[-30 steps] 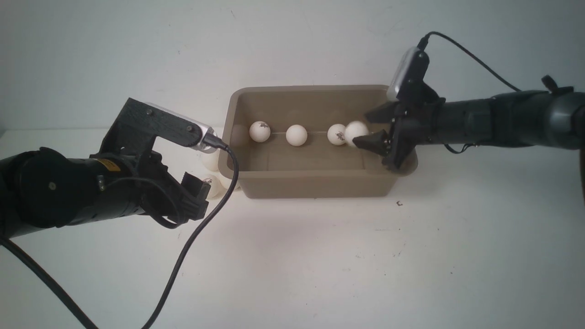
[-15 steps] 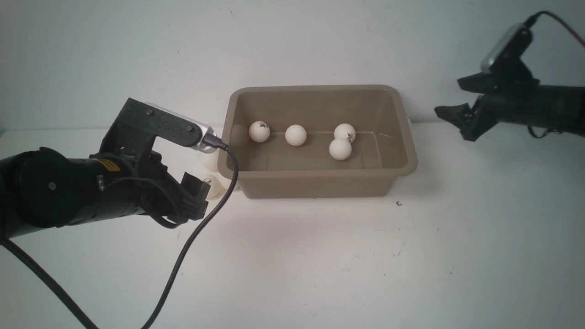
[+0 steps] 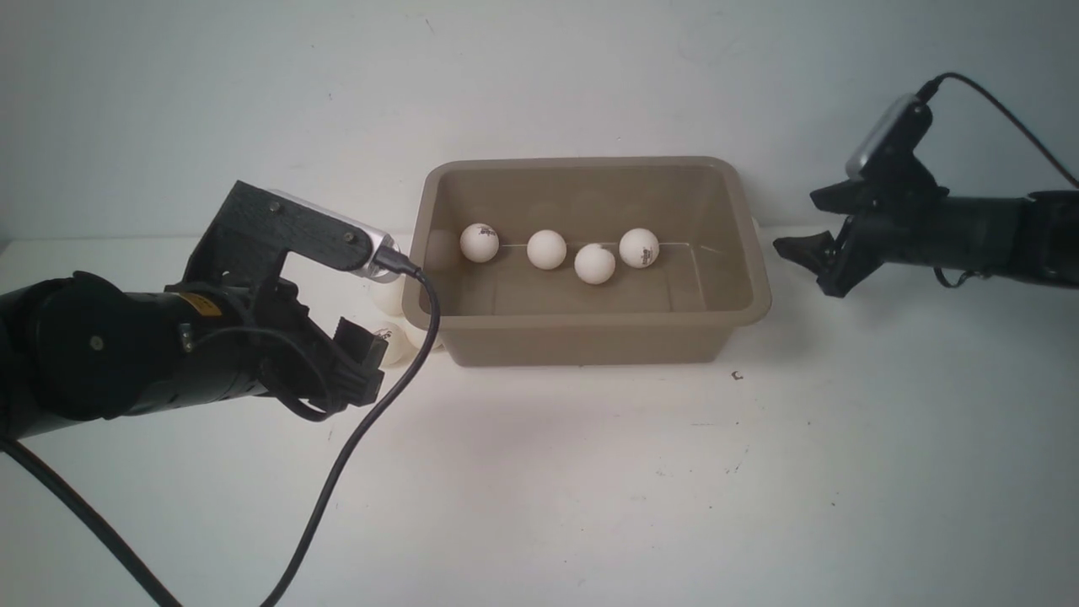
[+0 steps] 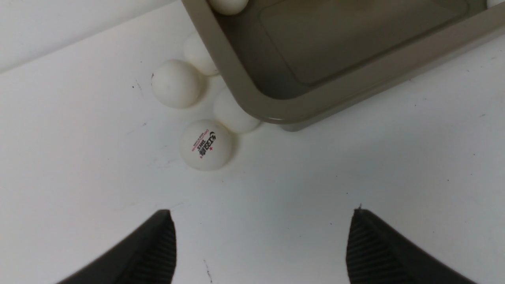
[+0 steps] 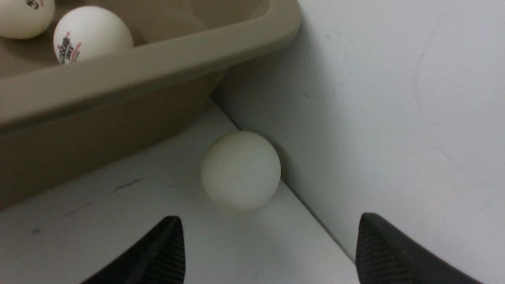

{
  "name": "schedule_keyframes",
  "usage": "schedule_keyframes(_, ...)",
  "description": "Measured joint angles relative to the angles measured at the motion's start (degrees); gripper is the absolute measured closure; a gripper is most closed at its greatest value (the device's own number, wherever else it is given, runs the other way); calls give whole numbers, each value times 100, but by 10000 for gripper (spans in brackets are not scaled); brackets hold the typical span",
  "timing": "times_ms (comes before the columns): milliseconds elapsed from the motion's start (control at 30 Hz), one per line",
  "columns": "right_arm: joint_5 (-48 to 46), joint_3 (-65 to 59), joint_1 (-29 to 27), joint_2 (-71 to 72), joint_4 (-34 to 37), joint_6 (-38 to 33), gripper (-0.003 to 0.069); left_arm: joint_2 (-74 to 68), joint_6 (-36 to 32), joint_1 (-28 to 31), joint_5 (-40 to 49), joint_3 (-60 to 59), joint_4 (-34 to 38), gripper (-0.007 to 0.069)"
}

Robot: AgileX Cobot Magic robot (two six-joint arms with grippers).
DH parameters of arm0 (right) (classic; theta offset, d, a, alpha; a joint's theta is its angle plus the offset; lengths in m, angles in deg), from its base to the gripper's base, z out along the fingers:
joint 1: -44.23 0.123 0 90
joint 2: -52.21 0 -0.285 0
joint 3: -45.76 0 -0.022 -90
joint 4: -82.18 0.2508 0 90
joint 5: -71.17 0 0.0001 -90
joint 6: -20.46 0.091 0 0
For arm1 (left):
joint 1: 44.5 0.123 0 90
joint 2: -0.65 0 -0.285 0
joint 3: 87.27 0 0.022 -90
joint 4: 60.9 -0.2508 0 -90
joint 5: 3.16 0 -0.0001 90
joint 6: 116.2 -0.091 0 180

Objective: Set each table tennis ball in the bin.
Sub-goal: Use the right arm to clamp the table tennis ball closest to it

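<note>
The taupe bin (image 3: 590,341) stands mid-table with several white table tennis balls in it, one of them (image 3: 595,264) lying just in front of the row. More balls lie outside its left end; the nearest one (image 4: 205,144) bears a printed logo. My left gripper (image 4: 261,212) hovers open short of them, nothing between its fingers. A plain ball (image 5: 240,170) rests on the table between the bin's far right corner (image 5: 158,55) and the wall. My right gripper (image 3: 797,223) is open and empty to the right of the bin, facing that ball.
The white back wall (image 5: 394,98) rises right behind the plain ball and close behind the bin. The left arm's black cable (image 3: 354,438) loops over the table in front of the bin's left end.
My right gripper let a ball go inside the bin, pulled out to the right, then came lower. The dropped ball rolled leftward in the bin. The left arm has not moved.
</note>
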Motion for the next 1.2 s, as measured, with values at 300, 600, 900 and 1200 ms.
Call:
schedule_keyframes(300, 281, 455, 379, -405, 24, 6, 131, 0, 0, 0, 0, 0, 0, 104)
schedule_keyframes(600, 405, 605, 452, -602, 44, -20, 132, 0, 0, 0, 0, 0, 0, 104)
schedule_keyframes(900, 443, 988, 469, -870, 42, 72, 133, 0, 0, 0, 0, 0, 0, 104)
schedule_keyframes(1200, 463, 1022, 566, -894, 42, 13, 165, 0, 0, 0, 0, 0, 0, 104)
